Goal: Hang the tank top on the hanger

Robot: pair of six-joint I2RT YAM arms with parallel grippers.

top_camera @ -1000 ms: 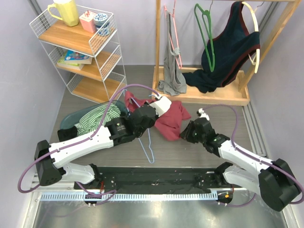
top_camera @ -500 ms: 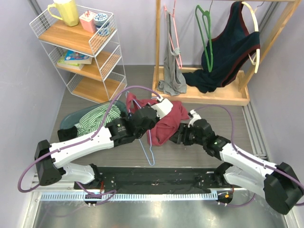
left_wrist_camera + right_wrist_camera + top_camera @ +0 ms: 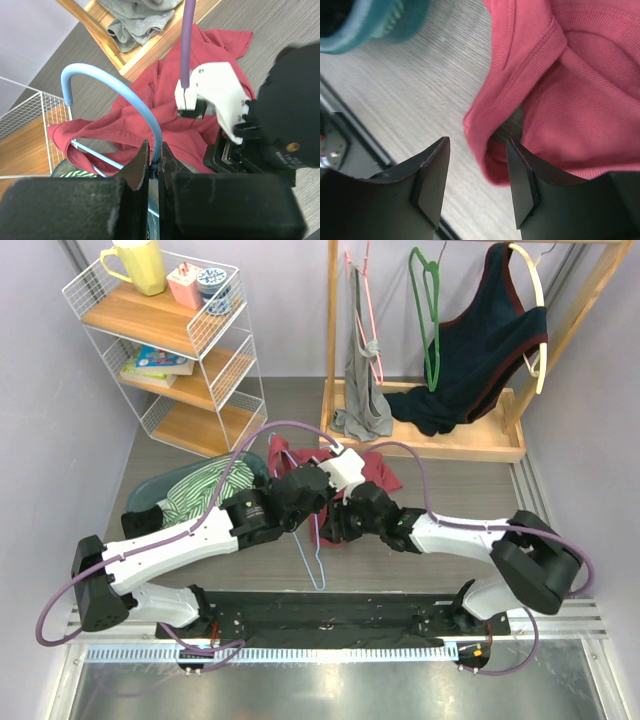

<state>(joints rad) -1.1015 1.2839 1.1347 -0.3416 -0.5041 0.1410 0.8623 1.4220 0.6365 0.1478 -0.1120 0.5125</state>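
Note:
The maroon tank top (image 3: 378,472) lies crumpled on the table in front of the wooden rack. It also shows in the left wrist view (image 3: 165,117) and the right wrist view (image 3: 580,95). My left gripper (image 3: 320,498) is shut on the neck of the light-blue hanger (image 3: 117,87), below its hook. One hanger arm runs under the fabric, and its lower wire (image 3: 316,558) sticks out toward me. My right gripper (image 3: 476,186) is open just above the table, with a folded edge of the tank top between its fingers (image 3: 432,175). It sits right beside the left gripper in the top view (image 3: 336,525).
A teal basin (image 3: 165,485) with striped green cloth lies left of the arms. A white wire shelf (image 3: 165,335) stands at the back left. The wooden rack (image 3: 440,445) holds a grey garment (image 3: 362,390), a navy garment (image 3: 485,350), a green hanger (image 3: 430,315) and a pink hanger (image 3: 372,330).
My right arm has swung left from the tank top's right side to its near-left edge, close under the left gripper. The tank top got bunched up leftward. The left arm has stayed put.

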